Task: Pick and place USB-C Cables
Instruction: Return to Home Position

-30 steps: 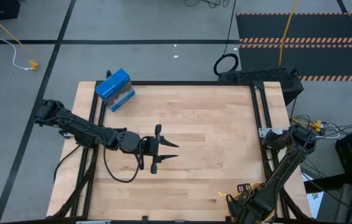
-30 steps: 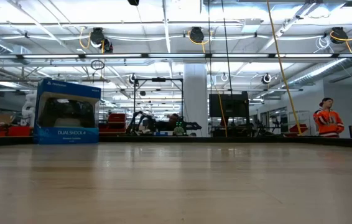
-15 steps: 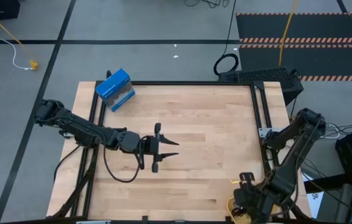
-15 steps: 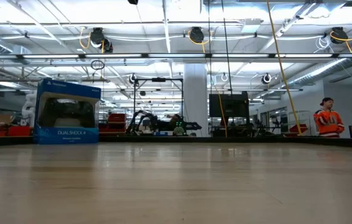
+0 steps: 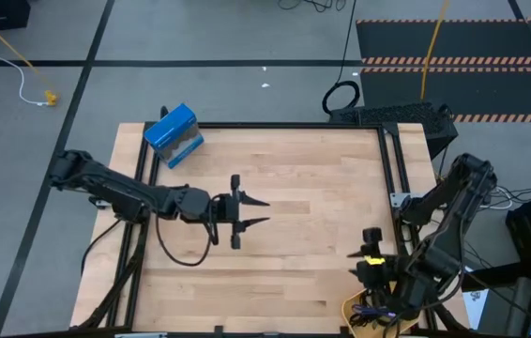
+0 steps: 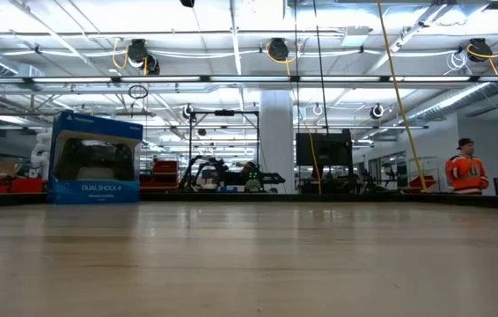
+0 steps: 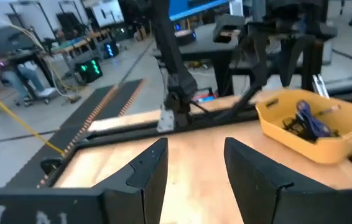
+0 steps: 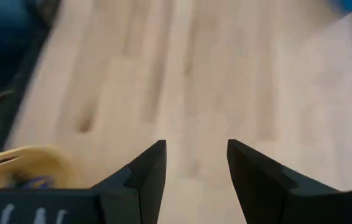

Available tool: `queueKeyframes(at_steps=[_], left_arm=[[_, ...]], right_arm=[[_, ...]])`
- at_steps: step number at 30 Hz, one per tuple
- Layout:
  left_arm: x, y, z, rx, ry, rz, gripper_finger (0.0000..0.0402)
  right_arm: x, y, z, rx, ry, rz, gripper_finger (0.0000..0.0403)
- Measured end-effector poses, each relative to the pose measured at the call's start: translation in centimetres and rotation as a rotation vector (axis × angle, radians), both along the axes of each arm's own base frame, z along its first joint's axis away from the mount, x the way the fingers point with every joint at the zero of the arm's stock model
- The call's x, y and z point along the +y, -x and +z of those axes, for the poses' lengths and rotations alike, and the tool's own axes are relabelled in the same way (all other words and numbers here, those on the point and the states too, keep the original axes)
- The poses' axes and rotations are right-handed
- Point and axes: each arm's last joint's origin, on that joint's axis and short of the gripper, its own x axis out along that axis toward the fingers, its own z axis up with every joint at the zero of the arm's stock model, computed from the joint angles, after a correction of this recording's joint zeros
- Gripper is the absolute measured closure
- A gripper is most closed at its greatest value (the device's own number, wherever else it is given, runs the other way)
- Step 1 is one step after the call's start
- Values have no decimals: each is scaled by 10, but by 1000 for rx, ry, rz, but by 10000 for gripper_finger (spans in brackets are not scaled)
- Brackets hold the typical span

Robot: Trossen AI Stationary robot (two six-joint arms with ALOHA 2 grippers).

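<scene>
The USB-C cables lie in a yellow bin [image 7: 316, 124] at the table's near right corner. A blue-purple cable [image 7: 310, 117] and a black one [image 7: 293, 127] show in the left wrist view. The bin [image 5: 355, 307] also shows in the high view, and the bin [image 8: 30, 163] in the right wrist view. My left gripper [image 5: 250, 212] hovers open over the table's middle, fingers pointing right. In its own view the left gripper [image 7: 194, 168] is empty. My right gripper [image 5: 369, 240] is open above the table, just far of the bin. The right gripper [image 8: 196, 168] holds nothing.
A blue box [image 5: 174, 134] stands at the table's far left corner, upright as the blue box [image 6: 95, 158] in the low view. Bare wood [image 5: 312, 178] lies between the arms. A black frame rail [image 5: 392, 169] runs along the right edge. A person [image 6: 465, 172] stands far behind.
My right arm has swung up from the near right corner toward the far edge, uncovering the yellow bin below it. My left gripper has shifted a little toward the far edge, staying open.
</scene>
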Motion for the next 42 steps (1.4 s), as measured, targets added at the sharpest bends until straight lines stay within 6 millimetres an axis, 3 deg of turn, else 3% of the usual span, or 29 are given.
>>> queueKeyframes(at_steps=[7,14,24,35,42], left_arm=[[12,6,11,-30,-9,32,240],[22,7,12,-16,15,64,240],[40,5,8,7,79,76,241],[59,15,-36,-8,91,110,241],[67,28,-64,-26,118,78,241]], right_arm=[[-29,11,-4,-151,146,-48,262],[-71,19,-32,-260,90,-71,316],[-112,26,-75,-574,-21,33,381],[-148,34,-124,-740,-134,70,402],[-161,33,-143,-772,-202,106,402]])
